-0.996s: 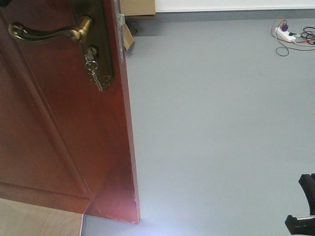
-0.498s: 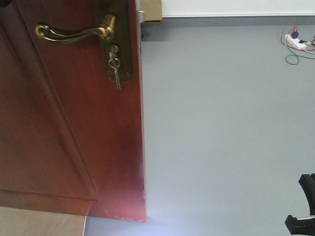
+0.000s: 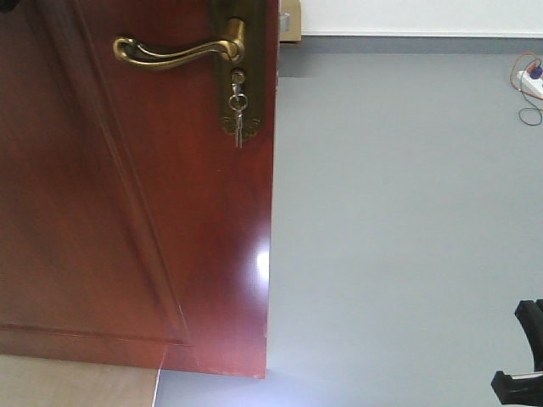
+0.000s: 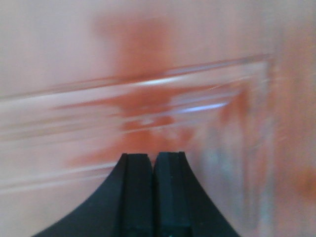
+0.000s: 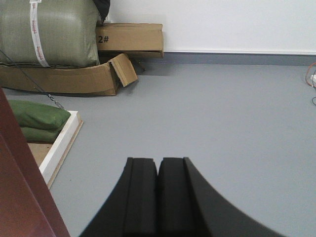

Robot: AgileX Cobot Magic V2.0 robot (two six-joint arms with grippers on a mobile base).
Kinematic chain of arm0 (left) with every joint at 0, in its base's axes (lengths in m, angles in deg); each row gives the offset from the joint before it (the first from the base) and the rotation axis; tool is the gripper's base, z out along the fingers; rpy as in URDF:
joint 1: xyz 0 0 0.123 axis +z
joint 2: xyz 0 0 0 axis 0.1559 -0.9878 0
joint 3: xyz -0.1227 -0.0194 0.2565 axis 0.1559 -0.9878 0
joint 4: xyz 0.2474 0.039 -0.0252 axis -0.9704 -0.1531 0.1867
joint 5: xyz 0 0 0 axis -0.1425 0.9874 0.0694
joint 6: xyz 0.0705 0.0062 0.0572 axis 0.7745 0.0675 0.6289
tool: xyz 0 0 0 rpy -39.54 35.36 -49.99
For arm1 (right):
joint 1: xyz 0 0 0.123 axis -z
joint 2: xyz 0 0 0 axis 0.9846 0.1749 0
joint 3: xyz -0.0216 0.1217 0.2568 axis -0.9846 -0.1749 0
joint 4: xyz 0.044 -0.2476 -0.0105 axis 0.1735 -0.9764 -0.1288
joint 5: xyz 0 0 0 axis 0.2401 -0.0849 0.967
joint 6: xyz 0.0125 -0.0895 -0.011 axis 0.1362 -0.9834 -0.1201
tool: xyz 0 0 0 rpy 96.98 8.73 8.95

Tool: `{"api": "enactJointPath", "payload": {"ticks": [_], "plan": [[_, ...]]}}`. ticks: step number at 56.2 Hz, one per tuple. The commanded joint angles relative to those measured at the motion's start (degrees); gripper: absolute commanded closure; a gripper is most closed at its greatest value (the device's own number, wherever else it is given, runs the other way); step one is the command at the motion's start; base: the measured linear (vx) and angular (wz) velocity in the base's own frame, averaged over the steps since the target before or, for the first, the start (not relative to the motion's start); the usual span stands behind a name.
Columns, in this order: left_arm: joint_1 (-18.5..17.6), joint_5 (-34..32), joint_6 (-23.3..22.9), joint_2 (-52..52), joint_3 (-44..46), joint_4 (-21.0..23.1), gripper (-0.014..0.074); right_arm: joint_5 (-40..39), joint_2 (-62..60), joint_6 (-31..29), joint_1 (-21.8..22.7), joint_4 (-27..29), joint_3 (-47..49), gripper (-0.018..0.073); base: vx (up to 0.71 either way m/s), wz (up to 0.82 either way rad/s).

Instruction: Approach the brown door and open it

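The left gripper (image 4: 153,163) was closed, its two black fingers pressed together with nothing between them. It pointed straight at the door (image 4: 158,89), which filled the left wrist view as a blurred reddish surface with a raised moulding line; contact could not be judged. The right gripper (image 5: 158,170) was also closed and empty, and it hung over the grey floor (image 5: 222,123), to the right of the door edge.

In the front view the door (image 3: 127,212) took the whole left half of the picture. Its brass handle (image 3: 174,52) sat near the top, with small keys (image 3: 237,119) hanging below it on the backplate. Neither gripper was at the handle.

In my judgement, the step in hand was the opening of the door, probably with the left arm against the panel, since floor showed beyond its free edge. The next move called for a steady push along the swing of the door, with the base following, and the right arm kept away from the edge.

The only readable writing was "2#" on a cardboard box (image 5: 129,37) by the wall. The printed tape on the green bale (image 5: 49,29) was too small to read.
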Motion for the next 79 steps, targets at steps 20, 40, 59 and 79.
{"api": "enactJointPath", "payload": {"ticks": [20, 40, 59, 79], "plan": [[-0.17, -2.88, -0.35, 0.89, 1.93, -0.18, 0.06, -4.39, -0.32, -0.49, -0.11, -0.19, -0.19, 0.0559, 0.02, 0.05], [-0.17, -2.88, -0.35, 0.89, 1.93, -0.18, 0.06, -4.67, -0.32, -0.49, -0.11, -0.19, -0.19, 0.0559, 0.01, -0.01], [-0.17, -2.88, -0.35, 0.89, 1.93, -0.18, 0.06, -4.55, -0.32, -0.49, -0.11, -0.19, -0.19, 0.0559, 0.01, 0.0], [-0.17, -2.88, -0.35, 0.89, 1.93, -0.18, 0.06, -4.55, -0.32, -0.49, -0.11, -0.19, -0.19, 0.0559, 0.0, 0.0]]}}
